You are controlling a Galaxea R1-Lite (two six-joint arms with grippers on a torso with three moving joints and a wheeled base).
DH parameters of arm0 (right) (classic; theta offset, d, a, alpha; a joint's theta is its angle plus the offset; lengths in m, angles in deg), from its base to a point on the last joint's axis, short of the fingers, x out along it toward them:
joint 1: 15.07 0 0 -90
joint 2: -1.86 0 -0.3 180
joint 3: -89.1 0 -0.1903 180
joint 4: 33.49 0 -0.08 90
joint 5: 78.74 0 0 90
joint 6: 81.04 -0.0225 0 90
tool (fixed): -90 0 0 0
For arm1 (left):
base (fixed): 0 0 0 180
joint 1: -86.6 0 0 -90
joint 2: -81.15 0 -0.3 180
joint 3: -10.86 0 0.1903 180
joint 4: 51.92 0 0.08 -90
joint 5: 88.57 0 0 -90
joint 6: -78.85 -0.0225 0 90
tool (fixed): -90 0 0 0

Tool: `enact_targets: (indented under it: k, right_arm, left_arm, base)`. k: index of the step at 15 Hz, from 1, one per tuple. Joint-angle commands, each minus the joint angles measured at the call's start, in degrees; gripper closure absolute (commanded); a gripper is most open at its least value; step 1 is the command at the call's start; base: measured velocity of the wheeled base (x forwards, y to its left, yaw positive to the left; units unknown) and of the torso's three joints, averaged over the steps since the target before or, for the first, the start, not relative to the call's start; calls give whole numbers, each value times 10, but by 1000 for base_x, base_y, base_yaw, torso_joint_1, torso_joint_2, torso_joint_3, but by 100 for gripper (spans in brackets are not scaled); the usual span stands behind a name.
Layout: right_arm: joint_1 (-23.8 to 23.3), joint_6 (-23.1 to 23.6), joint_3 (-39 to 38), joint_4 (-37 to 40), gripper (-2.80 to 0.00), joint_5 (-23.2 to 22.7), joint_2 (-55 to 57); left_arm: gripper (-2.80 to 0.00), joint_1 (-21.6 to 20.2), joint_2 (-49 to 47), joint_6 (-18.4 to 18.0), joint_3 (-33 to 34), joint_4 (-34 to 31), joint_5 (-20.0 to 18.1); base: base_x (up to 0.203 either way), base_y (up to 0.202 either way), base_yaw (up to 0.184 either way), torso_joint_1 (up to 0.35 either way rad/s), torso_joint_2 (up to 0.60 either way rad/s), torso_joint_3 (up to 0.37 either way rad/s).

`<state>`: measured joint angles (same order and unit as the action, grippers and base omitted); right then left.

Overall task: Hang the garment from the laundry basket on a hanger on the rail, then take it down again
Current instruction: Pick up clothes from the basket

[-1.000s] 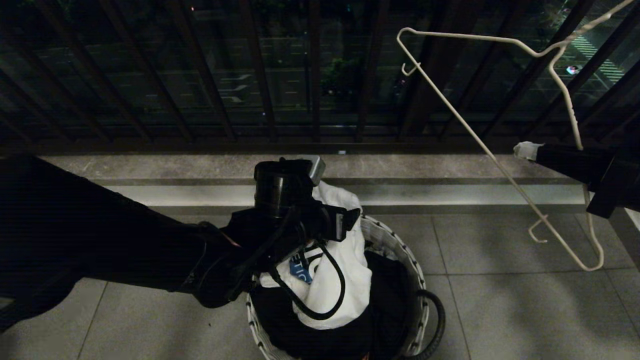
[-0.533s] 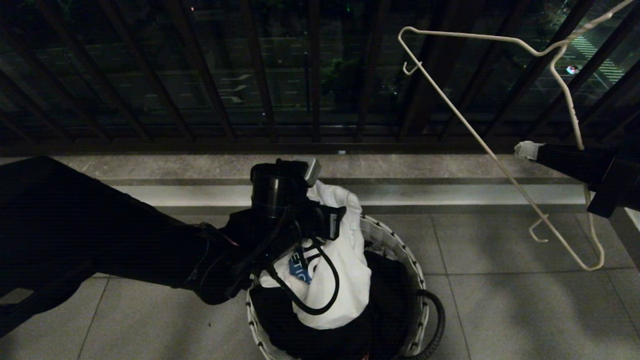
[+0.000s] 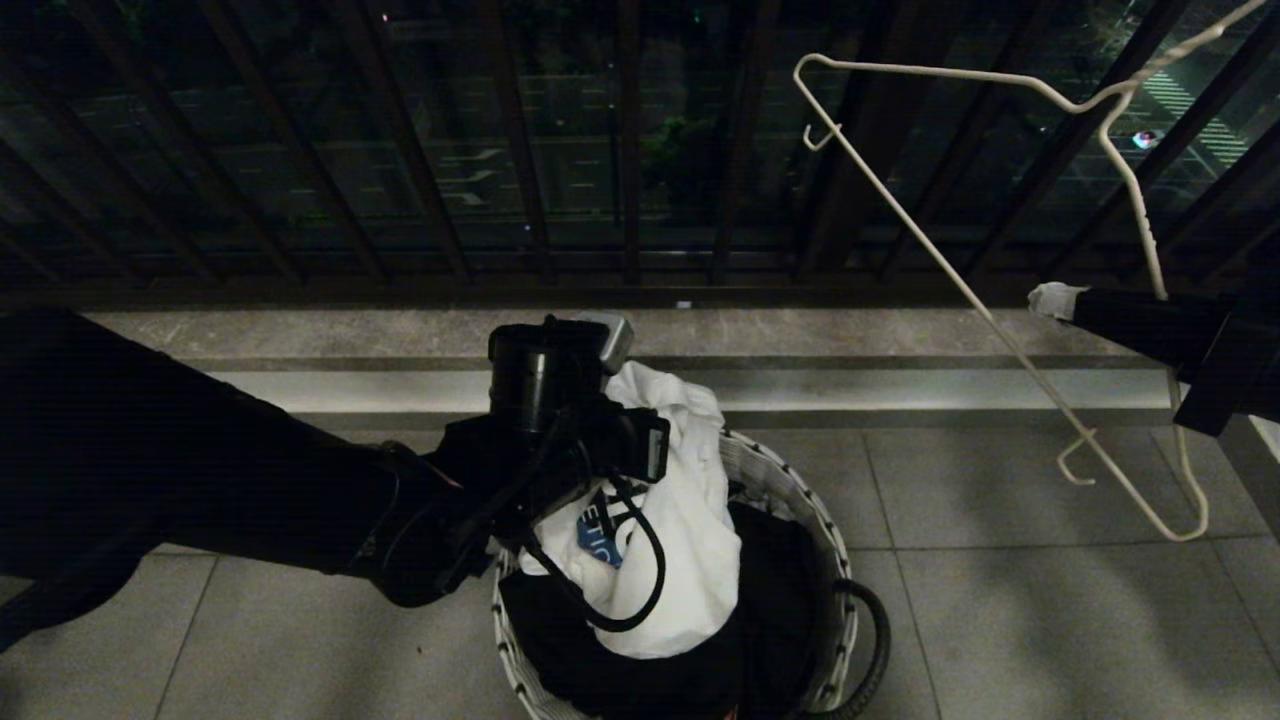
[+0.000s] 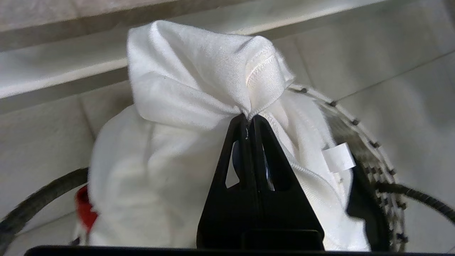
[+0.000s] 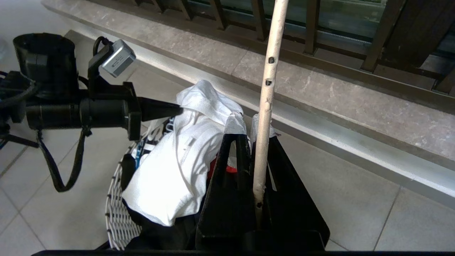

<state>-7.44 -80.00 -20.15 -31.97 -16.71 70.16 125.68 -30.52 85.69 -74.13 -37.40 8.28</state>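
Observation:
The garment (image 3: 680, 520), a white T-shirt with a blue chest print, lies heaped in the laundry basket (image 3: 805, 495) at the bottom middle of the head view. My left gripper (image 4: 249, 117) is shut on a bunched fold at the top of the garment (image 4: 199, 71), above the basket rim (image 4: 359, 124). From the right wrist view its black fingers (image 5: 167, 108) pinch the garment (image 5: 177, 170). At the right, my right gripper (image 3: 1050, 298) is shut on the white wire hanger (image 3: 985, 316) and holds it in the air before the railing. The hanger wire (image 5: 270, 64) runs between the taped fingertips (image 5: 234, 122). The rail is out of view.
A red cloth (image 4: 83, 209) and dark fabric (image 3: 770, 570) lie under the garment in the basket. A black loop handle (image 3: 880, 620) sticks out on the basket's right. The dark balcony railing (image 3: 630, 150) and a stone kerb (image 3: 400, 335) run behind; grey floor tiles surround the basket.
The left gripper's jaws have closed on the top fold of the garment, and the wrist has shifted slightly left. The right arm and hanger have stayed still.

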Motion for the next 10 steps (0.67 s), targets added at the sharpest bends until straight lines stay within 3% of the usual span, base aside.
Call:
enact_targets:
  k: [1, 6, 10]
  right_arm:
    - [0, 0, 1, -1, 0, -1, -1]
    - [-1, 0, 4, -1, 0, -1, -1]
    - [-1, 1, 4, -1, 0, -1, -1]
  left_arm:
    - [0, -2, 25, 0, -2, -30, 1]
    - [0, -2, 151, -4, -57, -317, -2]
    - [0, 8, 200, -39, -70, -446, -4]
  base:
    - [0, 0, 0, 0, 0, 0]
    - [0, 0, 0, 0, 0, 0]
    - [0, 0, 0, 0, 0, 0]
